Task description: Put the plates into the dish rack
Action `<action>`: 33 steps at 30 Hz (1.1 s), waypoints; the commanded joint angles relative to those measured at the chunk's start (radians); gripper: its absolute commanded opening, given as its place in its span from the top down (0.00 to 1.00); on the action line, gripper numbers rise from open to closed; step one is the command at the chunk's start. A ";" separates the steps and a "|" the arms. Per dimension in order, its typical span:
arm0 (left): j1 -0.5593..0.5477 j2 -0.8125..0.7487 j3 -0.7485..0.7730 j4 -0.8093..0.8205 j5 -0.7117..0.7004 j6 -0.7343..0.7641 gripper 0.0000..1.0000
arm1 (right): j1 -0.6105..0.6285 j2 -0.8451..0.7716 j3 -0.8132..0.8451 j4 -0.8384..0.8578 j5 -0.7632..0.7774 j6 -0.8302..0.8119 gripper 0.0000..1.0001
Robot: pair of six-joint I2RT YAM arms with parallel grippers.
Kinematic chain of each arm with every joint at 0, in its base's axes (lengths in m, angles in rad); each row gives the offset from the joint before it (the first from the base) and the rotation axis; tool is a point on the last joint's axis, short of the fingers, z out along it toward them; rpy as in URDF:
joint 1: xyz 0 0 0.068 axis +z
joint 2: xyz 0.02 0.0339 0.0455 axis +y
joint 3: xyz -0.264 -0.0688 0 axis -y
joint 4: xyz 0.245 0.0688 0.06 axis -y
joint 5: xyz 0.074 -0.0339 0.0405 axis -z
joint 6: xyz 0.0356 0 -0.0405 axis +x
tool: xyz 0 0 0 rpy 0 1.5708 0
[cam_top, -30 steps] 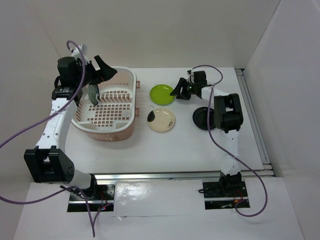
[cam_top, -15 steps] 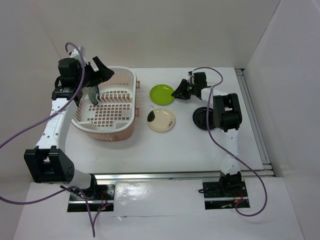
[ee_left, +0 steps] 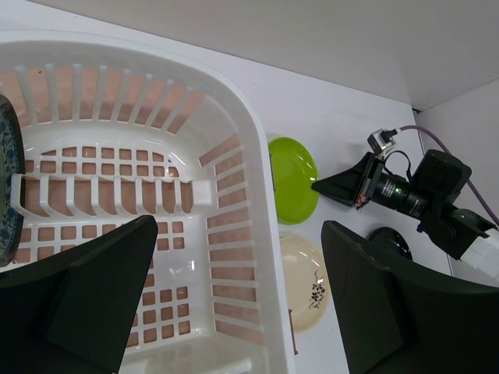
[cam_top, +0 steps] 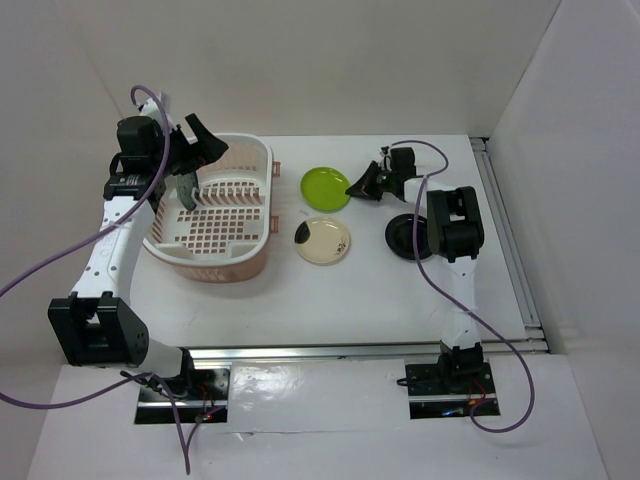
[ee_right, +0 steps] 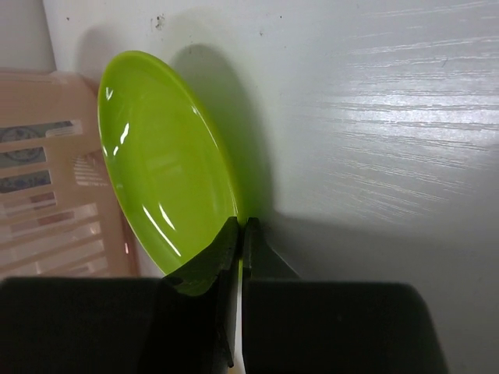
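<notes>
The right end effector [ee_right: 242, 234] is closed narrowly on the right rim of the lime green plate [ee_right: 168, 164], just right of the dish rack [cam_top: 215, 266] on the far part of the counter [cam_top: 370, 300]. Whether this plate is lifted cannot be told. The left end effector [ee_left: 238, 234] is held wide open above the rack. The blue-grey plate [ee_left: 6, 187] is stood upright at the rack's left side and is cut off by the frame edge. The cream plate [cam_top: 323, 240] is laid nearer. The black plate [cam_top: 398, 238] is partly hidden by the right arm.

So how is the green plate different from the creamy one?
The green plate is plain; the cream plate has a dark blotch. The right gripper pinches the green plate's rim; nothing touches the cream plate. Both are round and outside the dish rack.
</notes>
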 commanded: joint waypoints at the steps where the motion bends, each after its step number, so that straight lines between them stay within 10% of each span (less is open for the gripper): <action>1: 0.001 -0.035 0.020 0.028 -0.001 0.004 0.00 | -0.008 0.064 -0.031 -0.035 0.059 0.014 1.00; 12: 0.001 -0.035 0.020 0.028 0.010 0.004 0.00 | -0.067 -0.028 -0.112 0.229 -0.035 0.238 1.00; 33: -0.232 0.161 0.321 -0.070 -0.024 0.125 0.00 | 0.078 -0.437 0.099 0.019 -0.043 0.019 1.00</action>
